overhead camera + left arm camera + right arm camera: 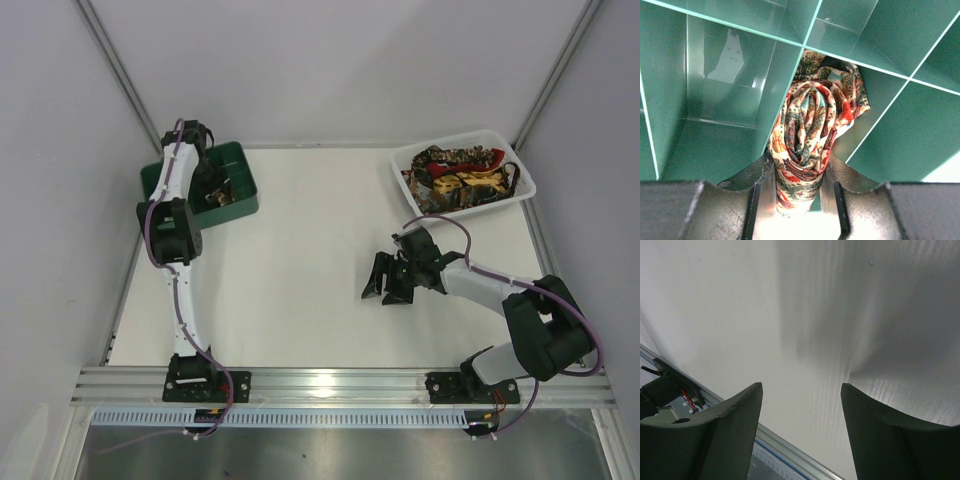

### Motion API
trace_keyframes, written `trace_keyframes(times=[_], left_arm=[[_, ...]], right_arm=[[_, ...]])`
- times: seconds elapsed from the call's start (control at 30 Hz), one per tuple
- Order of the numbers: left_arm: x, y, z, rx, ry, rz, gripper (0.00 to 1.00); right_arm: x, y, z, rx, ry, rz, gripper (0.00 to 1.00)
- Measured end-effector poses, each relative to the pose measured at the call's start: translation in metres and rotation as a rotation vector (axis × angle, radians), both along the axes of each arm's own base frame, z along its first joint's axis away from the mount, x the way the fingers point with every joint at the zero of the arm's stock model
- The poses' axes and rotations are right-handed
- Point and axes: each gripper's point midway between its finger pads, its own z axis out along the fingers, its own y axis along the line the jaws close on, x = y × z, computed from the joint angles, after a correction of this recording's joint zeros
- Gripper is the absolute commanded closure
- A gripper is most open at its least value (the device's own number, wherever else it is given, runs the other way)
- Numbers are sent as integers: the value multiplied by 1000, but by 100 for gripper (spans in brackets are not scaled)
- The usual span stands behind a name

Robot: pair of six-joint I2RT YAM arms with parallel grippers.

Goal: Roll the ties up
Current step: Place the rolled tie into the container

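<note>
at ten o'clock on the counter (320,270), the left pincer (799,182) reached down into the green crate (240,170), its jaws closed narrowly on either side of one rolled tie (807,125). the roll stood on end with its spiral facing the wrist camera, inside a single cell between two dividers. whether it touched the cell floor could not be told. the cells beside it in that view showed only bare green walls.

at two o'clock the white tray (527,182) held the other ties (460,172), a loose heap of red, yellow and brown prints. none of them looked rolled as far as the overhead view showed, and their number could not be counted.

at about four o'clock from the counter's centre, the right pincer (392,285) hung over bare surface, jaws spread wide, with nothing between them.

judged from this layout, one tie was rolled and at the point of being stowed, pending release by the left pincer. the heap in the tray was left to be drawn out, rolled and placed in turn, so the task appeared to be at an early stage.
</note>
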Motion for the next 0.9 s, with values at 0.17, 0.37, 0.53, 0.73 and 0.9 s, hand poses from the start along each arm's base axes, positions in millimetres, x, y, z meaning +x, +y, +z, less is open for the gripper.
trace_keyframes(times=[0.17, 0.37, 0.53, 0.73, 0.9], left_arm=[[0, 0, 0, 5, -1, -16, 50], [1, 4, -1, 35, -8, -50, 37], [2, 8, 1, 67, -19, -68, 33], [6, 12, 10, 96, -55, -71, 31], [10, 11, 20, 94, -88, -66, 29]], right_arm=[[1, 0, 0, 2, -2, -1, 30], [1, 0, 0, 3, -1, -1, 30], [0, 1, 1, 8, 3, -1, 30], [-1, 2, 0, 8, 9, -1, 30], [-2, 2, -2, 5, 17, 0, 30]])
